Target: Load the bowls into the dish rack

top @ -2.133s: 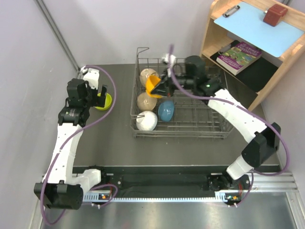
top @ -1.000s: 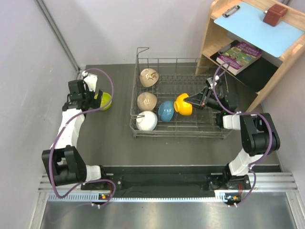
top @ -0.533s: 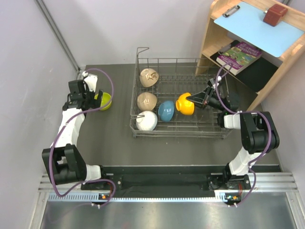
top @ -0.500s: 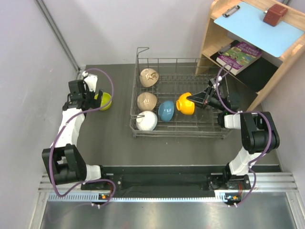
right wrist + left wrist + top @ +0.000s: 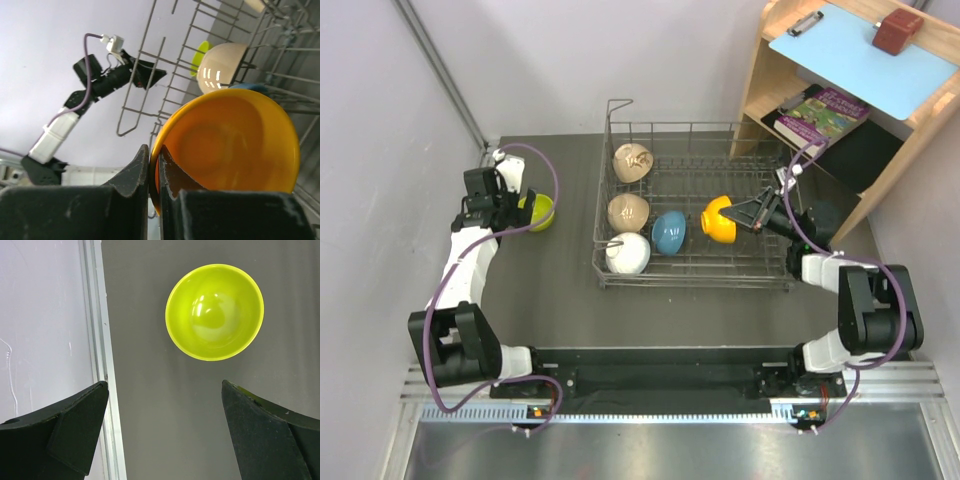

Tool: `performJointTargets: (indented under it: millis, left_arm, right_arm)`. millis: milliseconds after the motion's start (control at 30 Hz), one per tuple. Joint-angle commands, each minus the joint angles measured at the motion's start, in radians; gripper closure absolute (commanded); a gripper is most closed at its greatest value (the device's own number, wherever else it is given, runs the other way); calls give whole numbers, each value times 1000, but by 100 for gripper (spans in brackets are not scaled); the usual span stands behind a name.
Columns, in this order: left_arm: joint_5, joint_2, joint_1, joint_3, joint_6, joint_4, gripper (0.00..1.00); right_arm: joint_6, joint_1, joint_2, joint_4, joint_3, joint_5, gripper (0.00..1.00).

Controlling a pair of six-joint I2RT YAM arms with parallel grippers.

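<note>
- The left gripper (image 5: 162, 407) hangs with its fingers spread wide over the table (image 5: 150, 450), the yellow-green bowl (image 5: 215, 312) upright just ahead of them.
- In the dish rack (image 5: 695, 278), two beige bowls (image 5: 632, 161) and a white bowl (image 5: 627, 254) line the left end, with a blue bowl (image 5: 668, 232) beside them.
- The right gripper (image 5: 154, 165) pinches the rim of the orange bowl (image 5: 230, 145), which is tilted inside the rack, right of the blue one.
</note>
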Motion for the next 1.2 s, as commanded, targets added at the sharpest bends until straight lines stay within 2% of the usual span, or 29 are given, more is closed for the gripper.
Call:
performJointTargets:
  millis: [0,133,200,267,300,333,400,467,767,867,1000,1167]
  left_arm:
    - [11,-27,6,-11,-12,40,1]
    - [11,-33,6,-15,-12,40,1]
    - [11,-33,4,-15,-10,38,1]
    - [11,-33,6,-15,-12,38,1]
    - [11,-33,4,-14,-10,38,1]
    - [11,-30,6,-12,-10,40,1]
    - [11,-27,6,-8,-10,34,1]
    - [11,-22,3,-5,-12,31,1]
    - [11,-10,6,20,-21,17,1]
    - [11,-8,6,26,-21,11,1]
    - [11,-12,6,31,-18,9,1]
    - [11,-12,6,22,-18,17,1]
  right_arm:
    - [-194,-8,-62,-135,4,55,100]
    - [-167,-42,-38,-88,8,56,100]
    - [-77,-42,-23,-20,17,45,100]
    - [11,-42,3,138,31,26,100]
    - [113,-43,14,203,36,19,100]
    - [169,-43,39,336,40,15,100]
    - [281,-43,63,435,57,4,100]
    - [306,-43,77,480,62,2,100]
    - [265,-45,89,466,17,12,100]
    - [170,-49,65,353,-1,7,100]
    - [-10,-51,-7,70,-26,24,100]
    - [-87,-51,-13,-9,-23,35,100]
